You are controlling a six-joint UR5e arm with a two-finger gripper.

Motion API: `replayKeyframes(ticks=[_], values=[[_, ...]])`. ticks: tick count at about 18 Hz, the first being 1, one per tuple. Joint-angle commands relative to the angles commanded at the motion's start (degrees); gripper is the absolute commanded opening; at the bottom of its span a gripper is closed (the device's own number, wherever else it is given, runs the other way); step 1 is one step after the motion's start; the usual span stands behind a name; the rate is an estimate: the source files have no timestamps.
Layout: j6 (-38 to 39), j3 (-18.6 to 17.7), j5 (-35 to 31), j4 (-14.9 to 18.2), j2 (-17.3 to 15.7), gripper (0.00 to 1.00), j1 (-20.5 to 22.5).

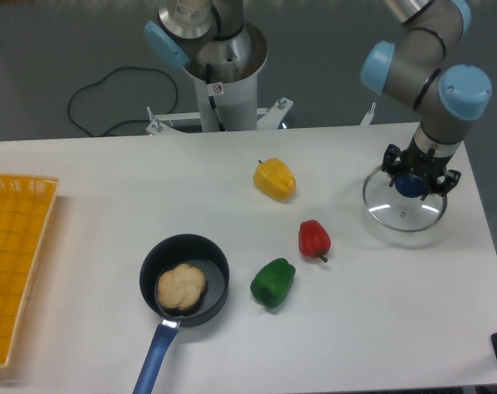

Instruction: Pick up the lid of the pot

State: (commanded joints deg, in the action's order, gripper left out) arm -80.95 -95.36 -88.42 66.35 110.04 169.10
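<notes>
Lid (402, 217): far RH side of view, glass, below gripper (419, 174); we judge it approx. level, but fine tilt is hard to read.
Gripper: pinching the lid by its knob (411, 186), as best we can judge; contact pts. partly hidden.
Clearance: we judge lid prob. just off the table (108, 205); exact ht. can't be told from this one angle.
Pan (209, 306): lower LH part of view, tan item (181, 287) inside, blue handle (156, 359) toward near edge; well apart from lid.
Peppers: yellow (274, 179), red (314, 240) and green (273, 283), all btwn. pan and lid; none touching lid.
Done: reach and grip, w/ lift prob. begun, in our judgement.
Left: raise lid to a clear ht. and hold it steady.
Next move: straight up, slow; we'd keep grip force const.
Risk: smooth knob may slip or turn, and lid may swing if held off-centre; we'd confirm hold before any sideways travel.
</notes>
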Motion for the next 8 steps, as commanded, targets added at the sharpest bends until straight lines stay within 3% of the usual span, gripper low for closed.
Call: replayKeyframes(ticks=[8], values=[[-0.1, 0.7, -0.6, 2.1, -1.1, 0.37, -0.8]])
